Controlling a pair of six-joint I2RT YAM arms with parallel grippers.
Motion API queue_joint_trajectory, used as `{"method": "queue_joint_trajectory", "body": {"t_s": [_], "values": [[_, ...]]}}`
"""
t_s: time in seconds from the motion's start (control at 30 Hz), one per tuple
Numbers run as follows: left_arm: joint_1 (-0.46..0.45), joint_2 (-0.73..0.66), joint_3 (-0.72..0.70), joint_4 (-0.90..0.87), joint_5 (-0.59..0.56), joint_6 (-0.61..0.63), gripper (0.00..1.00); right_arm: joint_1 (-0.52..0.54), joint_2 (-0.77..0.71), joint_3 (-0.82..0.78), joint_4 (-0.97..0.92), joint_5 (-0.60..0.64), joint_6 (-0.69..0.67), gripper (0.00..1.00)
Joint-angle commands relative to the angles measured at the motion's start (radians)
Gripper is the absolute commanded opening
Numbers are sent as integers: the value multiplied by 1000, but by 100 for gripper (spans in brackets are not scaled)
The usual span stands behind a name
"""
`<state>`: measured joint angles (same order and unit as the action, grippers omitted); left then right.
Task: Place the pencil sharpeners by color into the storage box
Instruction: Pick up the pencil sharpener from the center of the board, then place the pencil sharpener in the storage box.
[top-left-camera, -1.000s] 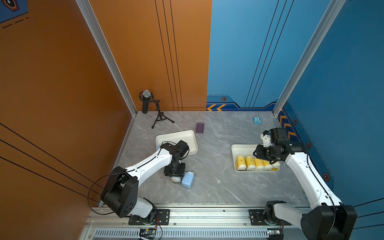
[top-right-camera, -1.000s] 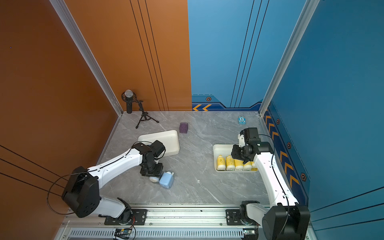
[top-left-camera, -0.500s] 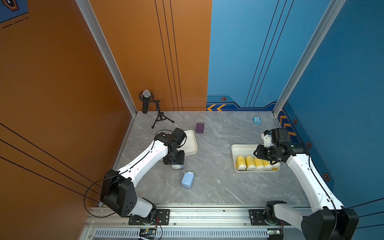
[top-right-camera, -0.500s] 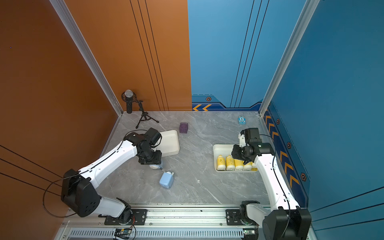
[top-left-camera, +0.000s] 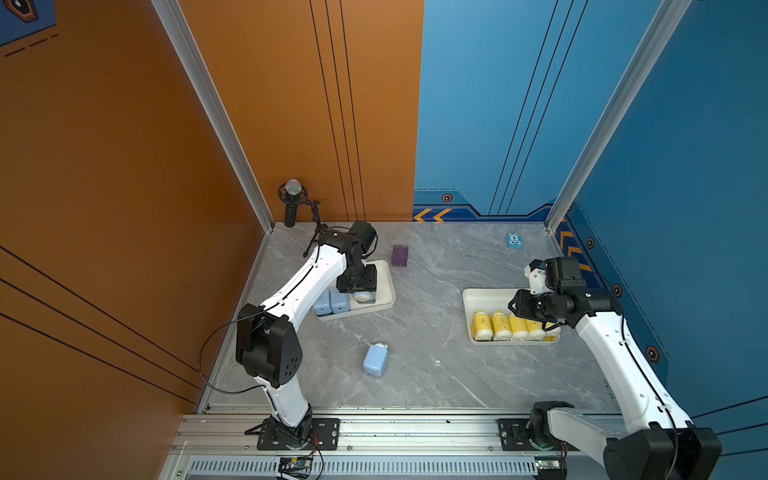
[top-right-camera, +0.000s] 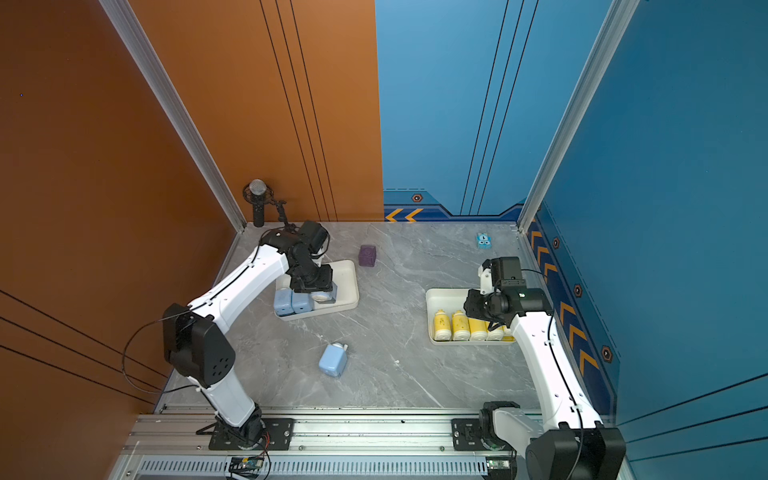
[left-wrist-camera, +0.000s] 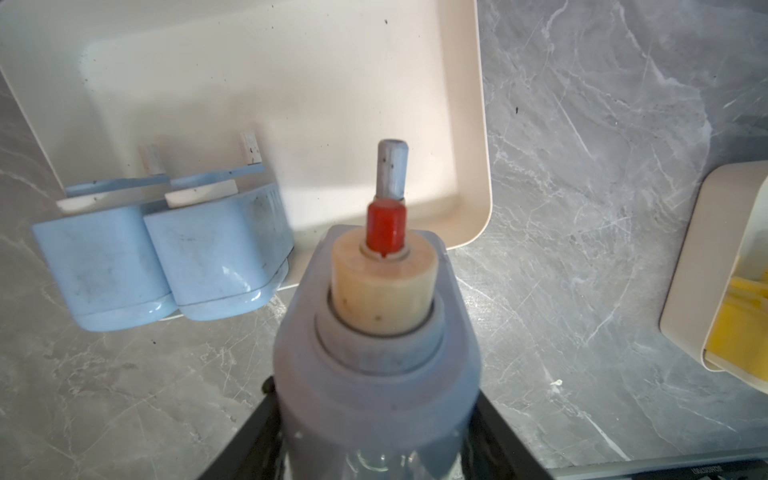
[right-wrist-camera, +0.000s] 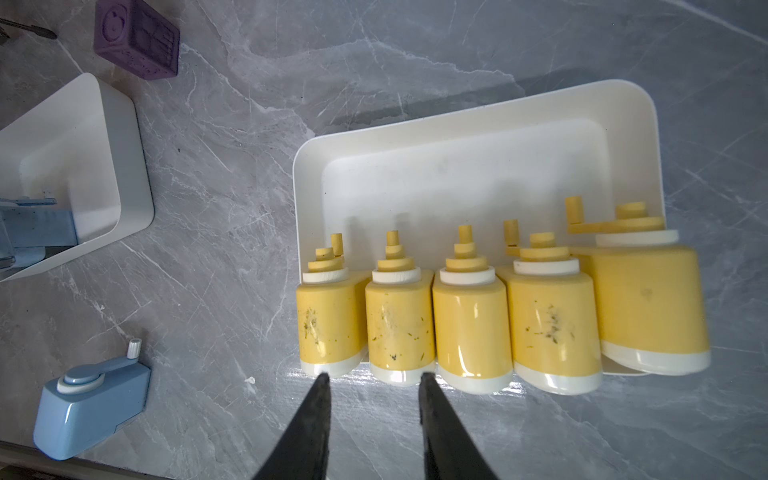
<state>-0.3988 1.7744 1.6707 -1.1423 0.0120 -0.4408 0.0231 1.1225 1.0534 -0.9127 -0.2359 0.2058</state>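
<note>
Blue sharpener (left-wrist-camera: 374, 353) in tool (left-wrist-camera: 374, 440) beside blue pair (left-wrist-camera: 208, 257) in tray (left-wrist-camera: 465, 124)

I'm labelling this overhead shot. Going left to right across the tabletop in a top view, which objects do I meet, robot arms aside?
microphone → two light blue sharpeners side by side → loose light blue sharpener → purple block → row of yellow sharpeners
</note>
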Motion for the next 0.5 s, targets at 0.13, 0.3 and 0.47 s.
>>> {"method": "queue_joint_trajectory", "body": {"t_s": [0.13, 0.3, 0.47], "values": [[42, 102, 112, -42, -6, 9, 49, -9, -3, 0, -13, 7, -25, 37], [55, 152, 141, -50, -19, -13, 50, -9, -8, -3, -11, 6, -22, 37], [58, 185, 147, -48, -38, -32, 50, -11, -6, 0, -12, 6, -22, 37]]}}
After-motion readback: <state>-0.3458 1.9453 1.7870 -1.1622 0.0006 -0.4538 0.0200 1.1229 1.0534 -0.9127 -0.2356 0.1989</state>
